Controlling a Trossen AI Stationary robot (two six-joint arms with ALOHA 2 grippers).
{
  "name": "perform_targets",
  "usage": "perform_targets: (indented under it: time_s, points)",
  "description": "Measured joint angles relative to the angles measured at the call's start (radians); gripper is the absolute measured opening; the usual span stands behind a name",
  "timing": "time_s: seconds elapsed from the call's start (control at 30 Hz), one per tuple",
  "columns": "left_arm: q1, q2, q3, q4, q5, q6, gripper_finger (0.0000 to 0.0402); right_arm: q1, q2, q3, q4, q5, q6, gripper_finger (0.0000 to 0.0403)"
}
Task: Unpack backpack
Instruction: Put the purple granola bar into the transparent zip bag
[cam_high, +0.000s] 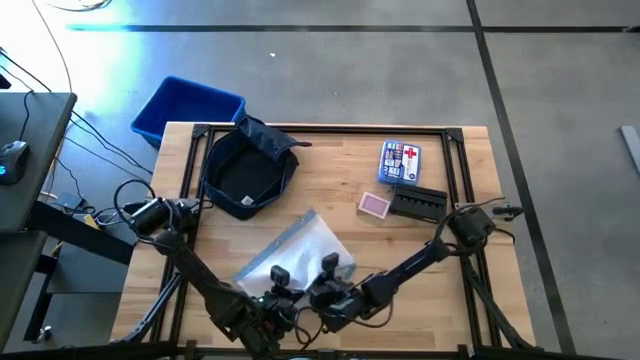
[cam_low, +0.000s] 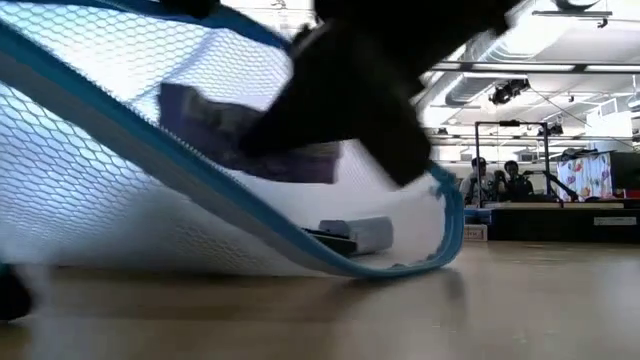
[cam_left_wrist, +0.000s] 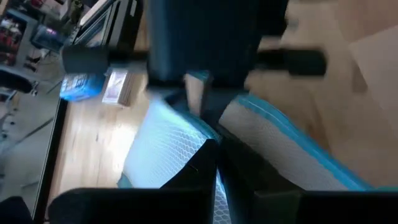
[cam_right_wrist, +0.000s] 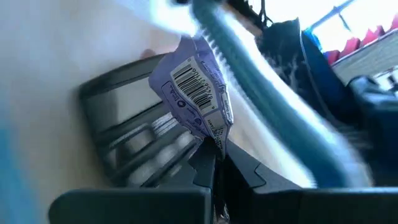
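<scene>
Clear plastic with a mesh face and blue edging, the zip pouch (cam_high: 297, 252) lies on the wooden table (cam_high: 400, 250) in the high view, with the left gripper (cam_high: 281, 283) and the right gripper (cam_high: 327, 277) side by side at its near edge; the backpack (cam_high: 248, 170) sits open and slumped well beyond both, towards the table's far left corner, just in front of a bright blue bin (cam_high: 186, 108). Further right are a blue first-aid box (cam_high: 400, 161), a pink card (cam_high: 374, 205) and a black case (cam_high: 417, 203). The low view shows what the overhead one hides: the pouch's blue-trimmed edge (cam_low: 300, 240) is lifted off the table, a purple packet (cam_low: 250, 150) inside it, under a dark gripper mass; people sit far behind. The left wrist view shows that arm's fingers (cam_left_wrist: 205, 165) drawn together on the pouch's mesh and blue border (cam_left_wrist: 280, 124). Only the right wrist view shows a barcode on the purple wrapper (cam_right_wrist: 196, 93), which the right fingers (cam_right_wrist: 205, 165) pinch from below, with the dark backpack (cam_right_wrist: 286, 50) beyond.
</scene>
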Motion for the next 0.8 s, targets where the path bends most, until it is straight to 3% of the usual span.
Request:
perform_targets:
  time_s: [0.27, 0.4, 0.5, 0.67, 0.8]
  points:
    - [0.000, 0.000, 0.000, -0.021, 0.005, -0.013, 0.0000, -0.073, 0.035, 0.004, 0.053, -0.102, 0.017, 0.0003]
    - [0.000, 0.000, 0.000, -0.029, 0.006, -0.036, 0.0000, -0.073, 0.035, 0.004, 0.058, -0.095, 0.004, 0.0042]
    - [0.000, 0.000, 0.000, -0.028, 0.006, -0.055, 0.0000, -0.065, 0.036, 0.004, 0.073, -0.033, 0.018, 0.0095]
    - [-0.001, 0.000, 0.000, -0.018, 0.010, -0.071, 0.0000, -0.056, 0.036, 0.004, 0.093, 0.191, 0.128, 0.0175]
    - [-0.004, 0.000, 0.000, -0.020, 0.012, -0.084, 0.0000, -0.038, 0.036, 0.004, 0.089, 0.220, 0.179, 0.0202]
